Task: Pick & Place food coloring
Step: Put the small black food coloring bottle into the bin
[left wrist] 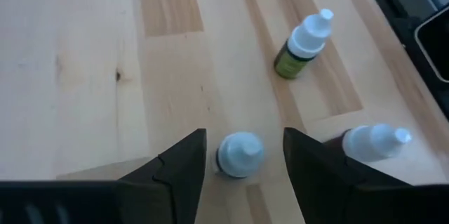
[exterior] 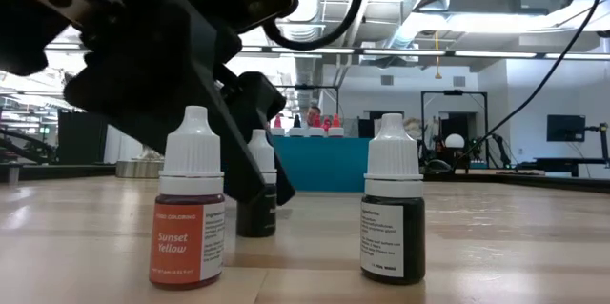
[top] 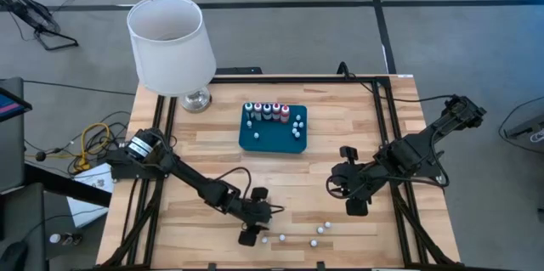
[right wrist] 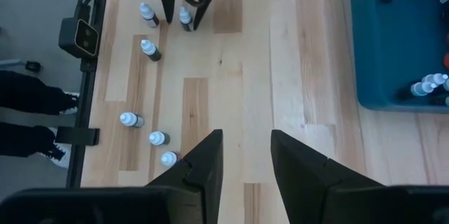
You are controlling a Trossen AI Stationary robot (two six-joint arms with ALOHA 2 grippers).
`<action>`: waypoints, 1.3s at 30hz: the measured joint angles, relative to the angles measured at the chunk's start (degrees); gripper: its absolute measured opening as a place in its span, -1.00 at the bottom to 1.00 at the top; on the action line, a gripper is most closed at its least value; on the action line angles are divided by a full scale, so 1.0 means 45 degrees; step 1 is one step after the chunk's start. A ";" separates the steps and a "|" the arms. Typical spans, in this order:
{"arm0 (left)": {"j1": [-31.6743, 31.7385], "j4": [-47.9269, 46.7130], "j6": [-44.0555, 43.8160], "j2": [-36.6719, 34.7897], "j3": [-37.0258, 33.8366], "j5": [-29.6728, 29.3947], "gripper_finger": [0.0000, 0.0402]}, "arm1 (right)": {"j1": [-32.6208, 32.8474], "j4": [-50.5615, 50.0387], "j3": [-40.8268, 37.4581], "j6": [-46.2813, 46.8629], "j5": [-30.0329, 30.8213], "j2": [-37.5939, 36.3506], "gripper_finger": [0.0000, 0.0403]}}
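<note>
High view: a white drum-shaded lamp (top: 170, 46) on a silver base stands at the far left corner of the pale wooden-plank table (top: 212, 156). Nearer the front, the left arm reaches across the boards and lowers its left gripper (top: 252, 217) over the near edge, its dark fingers spread wide on either side of one small white-capped food coloring bottle (left wrist: 238, 155) standing upright between them; the left wrist view shows a gap on each side of the cap. A green-bodied bottle (left wrist: 302, 47) and another white-capped bottle (left wrist: 372, 142) stand close by. From the low view, an orange bottle labelled Sunset Yellow (exterior: 189, 216) and a dark bottle (exterior: 393, 216) stand in the foreground, with the gripper's bottle behind them. Further loose bottles (top: 314, 242) dot the front edge. At the table's centre sits a flat dark teal rectangular tray (top: 272, 138), holding a row of red, pink and blue bottles (top: 268, 110) along its far side and several small white ones (top: 297, 125) at its right. On the right, the right gripper (top: 348, 179) hangs above bare boards, fingers parted and empty.
</note>
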 joint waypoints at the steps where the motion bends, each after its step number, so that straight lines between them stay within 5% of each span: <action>1: 0.0004 0.0000 -0.0028 0.0000 0.0000 -0.0005 -0.11 | 0.0000 -0.0018 0.0000 -0.0004 0.0000 -0.0005 -0.45; 12: 0.0004 -0.0128 -0.0733 0.0000 0.0097 0.0304 -0.27 | 0.0000 -0.0083 0.0000 -0.0008 0.0000 -0.0005 -0.45; 25: 0.0218 -0.2095 -0.0784 0.0000 0.0646 0.0030 -0.27 | 0.0005 -0.0053 0.0000 0.0000 0.0000 -0.0004 -0.45; 39: 0.0241 -0.2020 -0.0614 0.0000 0.0656 -0.0079 -0.27 | 0.0005 -0.0063 0.0000 -0.0029 0.0062 -0.0002 -0.45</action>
